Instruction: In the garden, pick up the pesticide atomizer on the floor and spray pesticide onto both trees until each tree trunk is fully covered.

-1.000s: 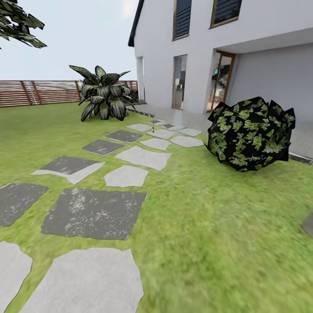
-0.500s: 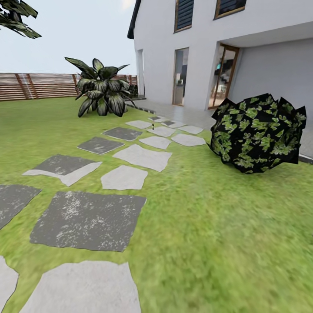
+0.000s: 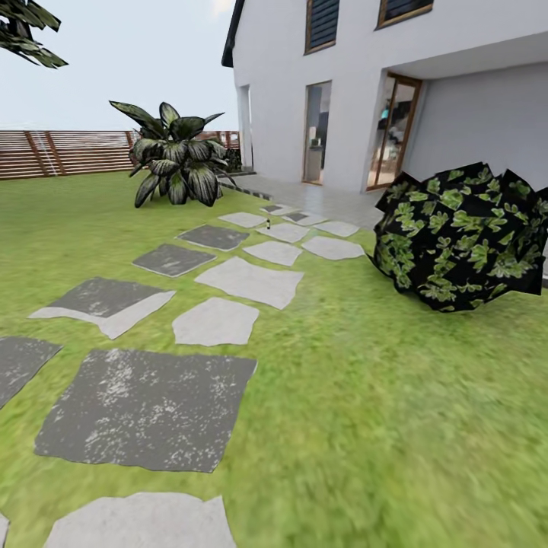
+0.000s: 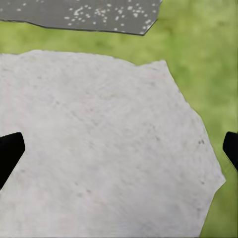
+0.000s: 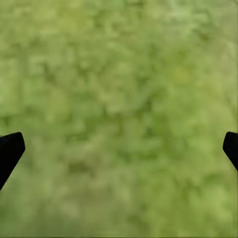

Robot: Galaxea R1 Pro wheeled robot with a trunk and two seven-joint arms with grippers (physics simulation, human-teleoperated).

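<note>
Atomizer (image 3: pixel 268 224): tiny dark speck far ahead on stone path (image 3: pixel 247 280) | left claw (image 4: pixel 119 153) spread over pale slab | right claw (image 5: pixel 119 153) spread over grass (image 5: pixel 119 99) | bearing straight ahead, neither arm nearer.

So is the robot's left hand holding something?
No, the left gripper is open and empty, with its fingertips wide apart above a pale stepping stone.

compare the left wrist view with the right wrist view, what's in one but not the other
Left wrist view alone: a pale stepping stone under the open left gripper, and the edge of a dark speckled stone. Right wrist view alone: just grass under the open right gripper, no stone. Both share green lawn and two dark fingertips set wide apart, holding nothing.
</note>
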